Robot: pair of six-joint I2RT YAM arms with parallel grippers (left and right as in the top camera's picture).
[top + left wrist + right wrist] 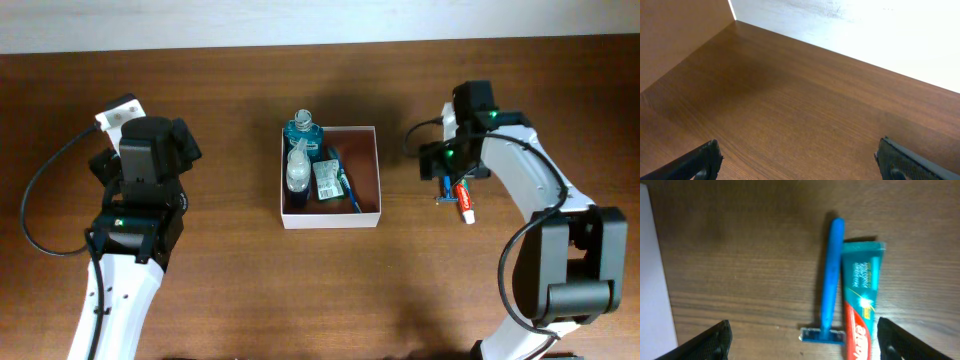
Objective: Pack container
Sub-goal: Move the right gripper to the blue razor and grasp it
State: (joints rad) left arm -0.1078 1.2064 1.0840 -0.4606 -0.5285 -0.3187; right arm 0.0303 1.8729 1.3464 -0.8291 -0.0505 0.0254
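Note:
The container (367, 131) is a square white cardboard box at the table's middle; its white wall shows in the right wrist view (652, 280). Inside are a blue bottle (303, 128), a clear bottle (297, 172), a green-and-white packet (326, 180) and a blue stick-like item (351, 192). A blue razor (831, 282) and a teal-and-red toothpaste tube (860, 300) lie side by side on the table, right of the box; the tube also shows overhead (464, 203). My right gripper (802, 337) is open above them. My left gripper (797, 160) is open and empty over bare wood at the far left.
The table's far edge meets a pale wall (865, 30). The left arm's black cable (40, 190) loops over the table at the left.

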